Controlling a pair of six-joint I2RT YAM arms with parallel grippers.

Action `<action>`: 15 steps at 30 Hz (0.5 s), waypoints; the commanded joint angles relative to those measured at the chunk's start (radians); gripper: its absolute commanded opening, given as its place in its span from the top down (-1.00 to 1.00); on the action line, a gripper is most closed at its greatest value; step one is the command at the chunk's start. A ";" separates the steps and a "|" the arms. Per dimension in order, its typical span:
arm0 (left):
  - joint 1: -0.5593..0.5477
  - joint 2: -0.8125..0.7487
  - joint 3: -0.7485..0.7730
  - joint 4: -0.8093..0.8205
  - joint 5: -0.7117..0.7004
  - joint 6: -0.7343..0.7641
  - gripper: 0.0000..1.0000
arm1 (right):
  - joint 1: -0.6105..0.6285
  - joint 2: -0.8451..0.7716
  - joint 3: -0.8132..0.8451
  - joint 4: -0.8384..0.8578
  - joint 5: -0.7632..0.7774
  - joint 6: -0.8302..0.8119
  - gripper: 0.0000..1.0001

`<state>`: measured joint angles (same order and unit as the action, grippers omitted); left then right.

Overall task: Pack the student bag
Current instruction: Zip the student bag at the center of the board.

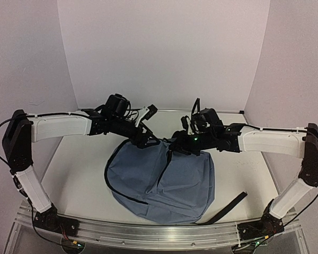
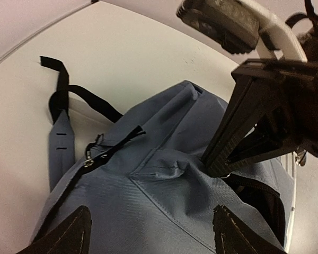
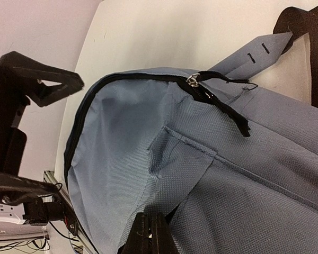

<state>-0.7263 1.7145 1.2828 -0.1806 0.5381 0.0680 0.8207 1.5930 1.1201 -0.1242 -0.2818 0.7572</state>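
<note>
We see one student bag, slate blue and slumped, lying in the middle of a pale tabletop. Two robot arms reach over the bag's far end, one from each side. The left pincer hangs over the bag's top end with its two fingers spread wide and nothing between them. The right pincer is closed, its tips touching the fabric at the edge of the bag's dark opening; we cannot tell whether they pinch any cloth. Only the overhead view shows both arms whole, and one black strap end trailing on the tabletop off the bag's near right corner. The two wrist views add what the overhead view does not show: one metal zipper pull on the bag's black zipper, and one padded blue shoulder strap lying flat just beside the bag.
</note>
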 commanded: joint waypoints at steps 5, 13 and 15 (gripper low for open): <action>-0.017 0.119 0.124 0.000 0.097 0.120 -0.32 | 0.008 -0.064 -0.003 0.024 -0.001 0.014 1.00; -0.019 0.194 0.203 -0.050 0.123 0.136 0.05 | 0.008 -0.071 -0.009 0.024 0.001 0.018 1.00; -0.020 0.211 0.222 -0.060 0.145 0.139 0.10 | 0.008 -0.071 -0.011 0.025 0.001 0.019 1.00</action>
<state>-0.7429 1.8969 1.4366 -0.2118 0.6303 0.1823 0.8207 1.5740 1.1156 -0.1232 -0.2751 0.7662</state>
